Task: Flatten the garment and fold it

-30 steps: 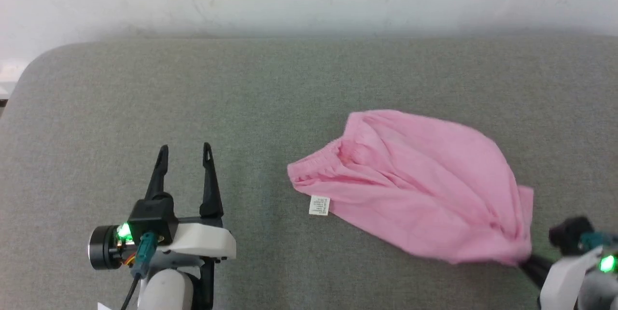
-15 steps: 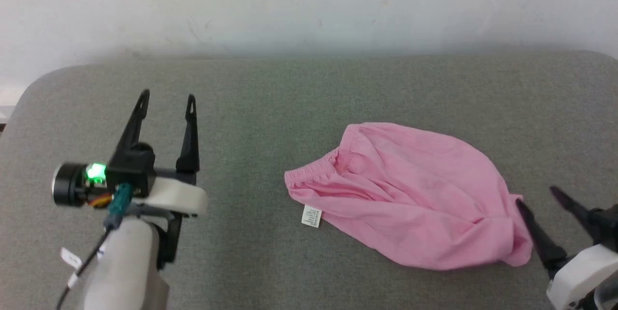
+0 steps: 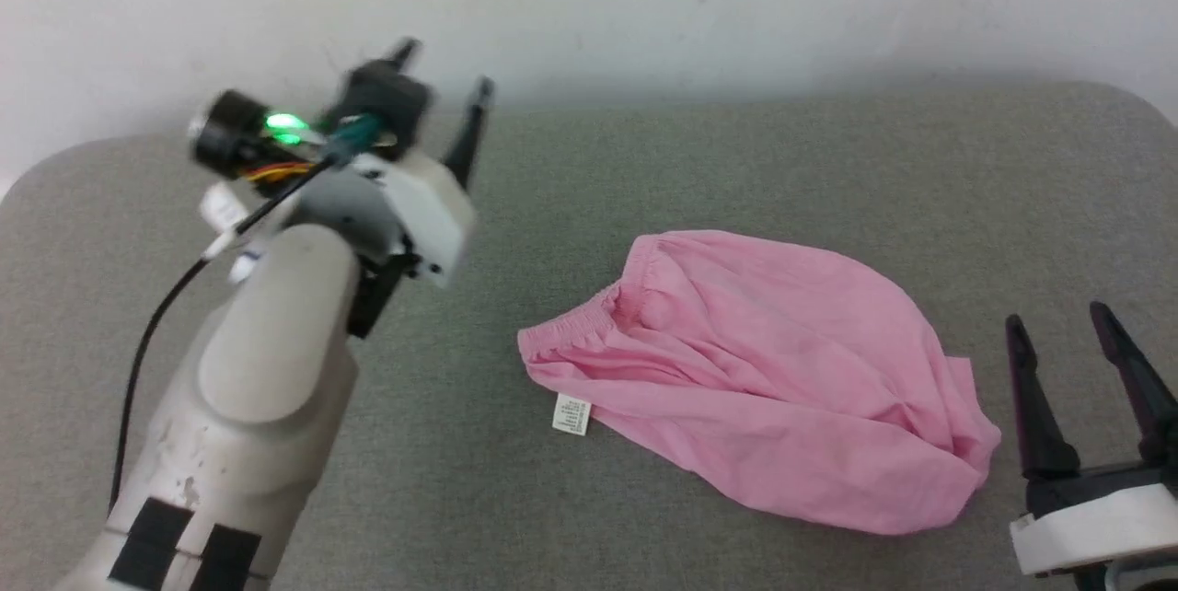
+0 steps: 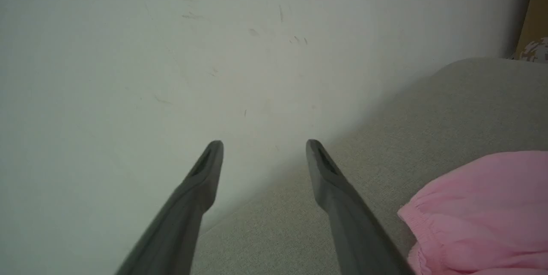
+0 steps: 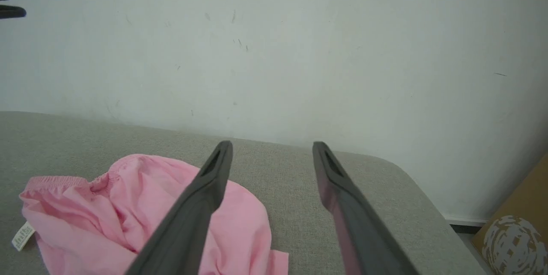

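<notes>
The pink garment point(image 3: 764, 370) lies rumpled on the grey cushioned surface point(image 3: 736, 158), its gathered waistband at the left and a small white label point(image 3: 571, 414) at its lower left edge. It also appears in the right wrist view as the garment point(image 5: 107, 206) and in the left wrist view as the garment point(image 4: 483, 206). My right gripper point(image 3: 1058, 315) stands open just right of the garment's right end, holding nothing. My left gripper point(image 3: 442, 75) is raised high at the upper left, open and empty, pointing toward the wall.
A pale wall point(image 3: 644, 2) runs along the far edge of the surface. The surface's rounded right corner point(image 5: 406, 180) drops to the floor, where a brown cardboard box point(image 5: 518, 219) stands. Bare grey surface lies left of the garment.
My right gripper has let go of the garment's right end and opened, now beside it. My left arm has lifted up and toward the wall. The camera has shifted.
</notes>
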